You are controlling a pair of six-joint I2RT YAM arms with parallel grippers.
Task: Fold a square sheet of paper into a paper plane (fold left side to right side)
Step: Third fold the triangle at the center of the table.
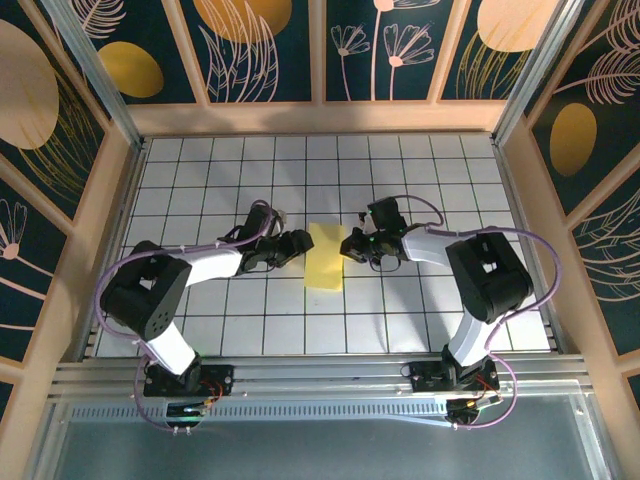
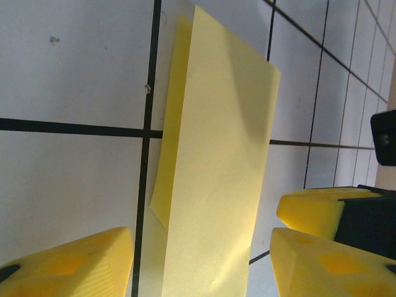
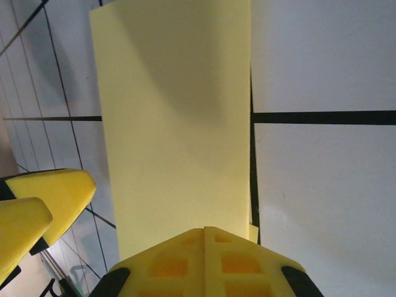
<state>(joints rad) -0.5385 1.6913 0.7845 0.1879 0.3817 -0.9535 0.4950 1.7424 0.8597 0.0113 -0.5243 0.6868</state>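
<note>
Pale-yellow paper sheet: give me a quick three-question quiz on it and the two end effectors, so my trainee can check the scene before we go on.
1. True or false: the thin pale-yellow paper sheet is an unfolded square.
2. Pick one. The right end effector, at the sheet's edge, is: A) wide open, B) shut, C) holding a pen.
3. Fill in: the left end effector is ___, with a finger on either side of the sheet.

Key: 1 false, it is folded into a two-layer rectangle; 2 B; 3 open.
</note>
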